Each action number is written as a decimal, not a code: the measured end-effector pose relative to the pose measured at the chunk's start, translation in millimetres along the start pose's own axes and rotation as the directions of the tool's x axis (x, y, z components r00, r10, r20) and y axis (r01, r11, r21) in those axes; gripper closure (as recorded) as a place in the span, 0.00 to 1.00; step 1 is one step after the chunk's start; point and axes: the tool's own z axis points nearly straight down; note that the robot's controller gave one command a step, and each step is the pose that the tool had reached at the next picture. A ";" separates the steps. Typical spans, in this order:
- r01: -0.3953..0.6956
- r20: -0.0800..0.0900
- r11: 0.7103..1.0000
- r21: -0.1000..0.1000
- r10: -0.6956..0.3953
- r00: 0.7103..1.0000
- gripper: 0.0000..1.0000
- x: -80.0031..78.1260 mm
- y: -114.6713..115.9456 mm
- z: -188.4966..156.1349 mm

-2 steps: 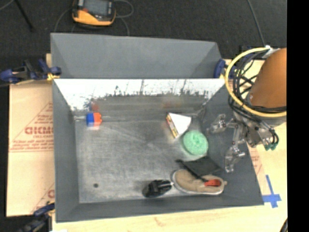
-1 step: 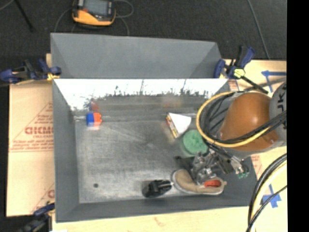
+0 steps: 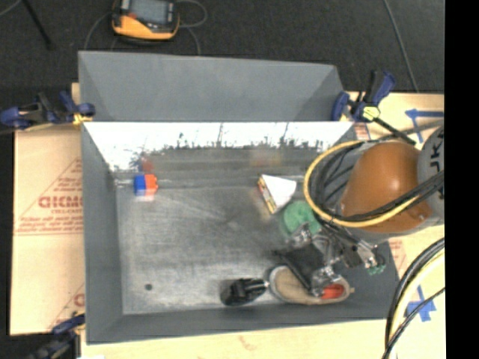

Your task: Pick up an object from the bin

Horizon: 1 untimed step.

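Observation:
My gripper (image 3: 320, 259) is low in the bin's front right corner, under the arm's orange dome. Right beneath it lies a flat tan oval thing (image 3: 293, 289) with a dark rim, and a small red piece (image 3: 334, 290) shows at its right end. A green soft-looking lump (image 3: 297, 215) lies just behind the gripper. A black, shiny short thing (image 3: 243, 292) rests on the floor to the left of the tan oval. Nothing can be made out between the fingers.
A white wedge-shaped package (image 3: 277, 190) with a yellow and red edge lies near the back wall. A small blue and orange block (image 3: 145, 185) sits in the back left corner. The arm and its cables cover the bin's right side.

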 end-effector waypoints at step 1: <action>0.001 0.000 1.000 0.000 -0.001 1.000 0.00 0.0 0.0 0.0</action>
